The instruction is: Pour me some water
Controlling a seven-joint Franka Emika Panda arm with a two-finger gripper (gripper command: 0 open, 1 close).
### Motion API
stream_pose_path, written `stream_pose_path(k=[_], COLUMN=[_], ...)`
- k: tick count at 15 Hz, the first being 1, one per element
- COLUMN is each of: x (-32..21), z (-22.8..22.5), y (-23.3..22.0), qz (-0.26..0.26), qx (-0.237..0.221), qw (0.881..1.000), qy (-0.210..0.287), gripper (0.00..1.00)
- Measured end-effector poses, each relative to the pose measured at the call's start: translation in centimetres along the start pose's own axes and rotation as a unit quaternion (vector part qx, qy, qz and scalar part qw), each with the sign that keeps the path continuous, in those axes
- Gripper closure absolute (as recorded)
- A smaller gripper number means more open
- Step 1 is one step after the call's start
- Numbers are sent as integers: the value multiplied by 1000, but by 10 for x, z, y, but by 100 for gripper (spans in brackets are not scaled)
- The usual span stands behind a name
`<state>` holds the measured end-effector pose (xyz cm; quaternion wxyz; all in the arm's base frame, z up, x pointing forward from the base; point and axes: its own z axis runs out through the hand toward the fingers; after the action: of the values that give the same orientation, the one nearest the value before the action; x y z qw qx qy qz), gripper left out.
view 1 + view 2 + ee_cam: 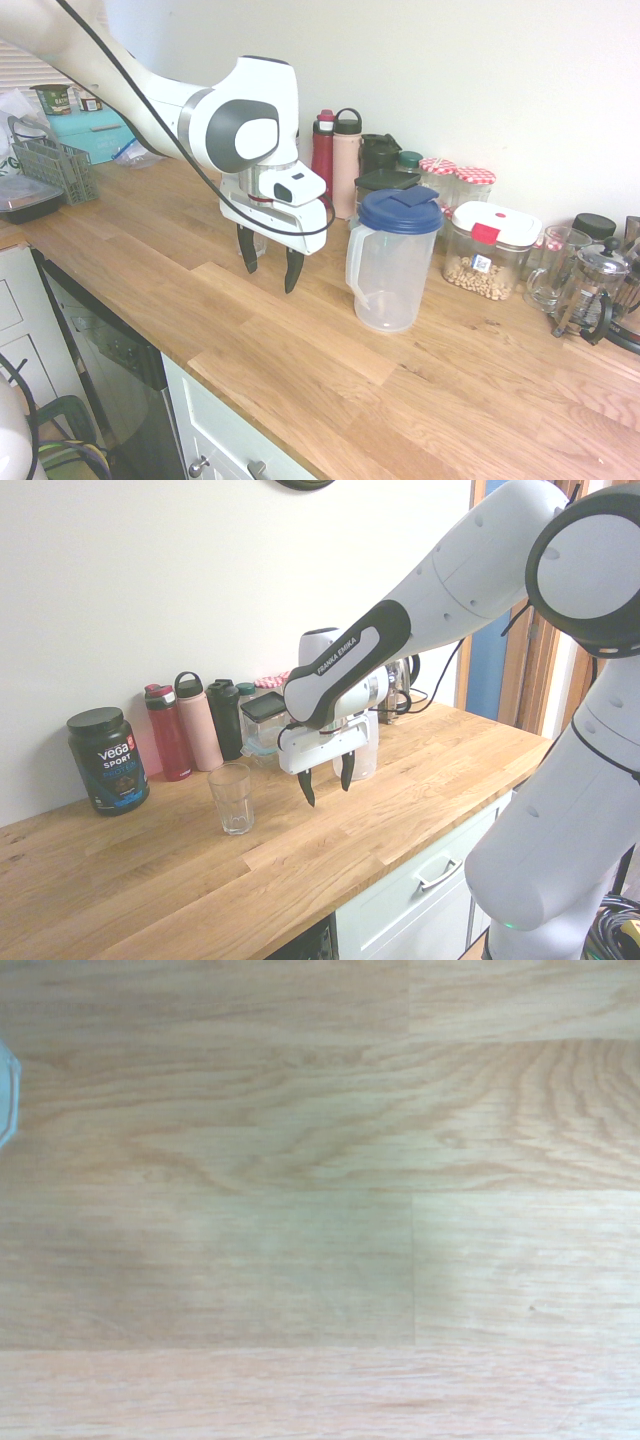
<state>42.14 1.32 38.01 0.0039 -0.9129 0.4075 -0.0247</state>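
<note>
A clear plastic pitcher [392, 262] with a blue lid stands upright on the wooden counter; whether it holds water I cannot tell. In the second exterior view the arm hides most of the pitcher [366, 755]. An empty drinking glass [232, 798] stands on the counter in that view. My gripper [269, 262] hangs open just above the counter, fingers pointing down and holding nothing. It is a short way from the pitcher's handle side, and in the second exterior view the gripper [327, 778] sits between glass and pitcher. The wrist view shows bare wood [320, 1210].
Against the wall stand a red bottle [322, 150], a pink bottle [346, 160], dark flasks, gingham-lidded jars [472, 182], a chickpea container [487, 252], a glass mug [551, 268] and a French press [592, 290]. A Vega tub [107, 760] is beyond the glass. A basket [52, 165] sits far left.
</note>
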Motion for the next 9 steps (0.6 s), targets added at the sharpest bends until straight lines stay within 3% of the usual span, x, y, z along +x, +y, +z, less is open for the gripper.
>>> stream_pose_path(k=[4, 9], x=[2, -4], z=[-9, -104], y=[0, 37], qz=[8, 42], qx=[7, 47], qw=[1000, 997], qy=[8, 54], gripper=[0, 0])
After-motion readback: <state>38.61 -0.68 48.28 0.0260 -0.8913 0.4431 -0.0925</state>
